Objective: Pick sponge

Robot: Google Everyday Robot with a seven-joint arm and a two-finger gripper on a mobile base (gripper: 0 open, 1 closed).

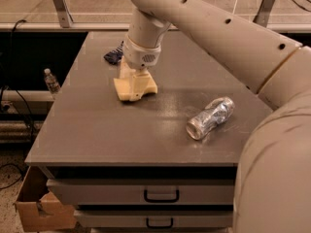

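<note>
The pale yellow sponge [123,89] lies on the grey table [112,135], left of its middle. My gripper [136,81] has come down from above onto the sponge and covers its middle, with its cream tips level with the foam. Only the sponge's left part and right end show around it. The sponge rests on the tabletop. The arm reaches in from the upper right.
A crushed silvery can [210,117] lies on its side to the right. A small dark blue wrapper [114,56] lies just behind the gripper. Drawers [160,195] sit under the tabletop. A bottle [50,80] stands on a ledge and a cardboard box [41,210] on the floor at the left.
</note>
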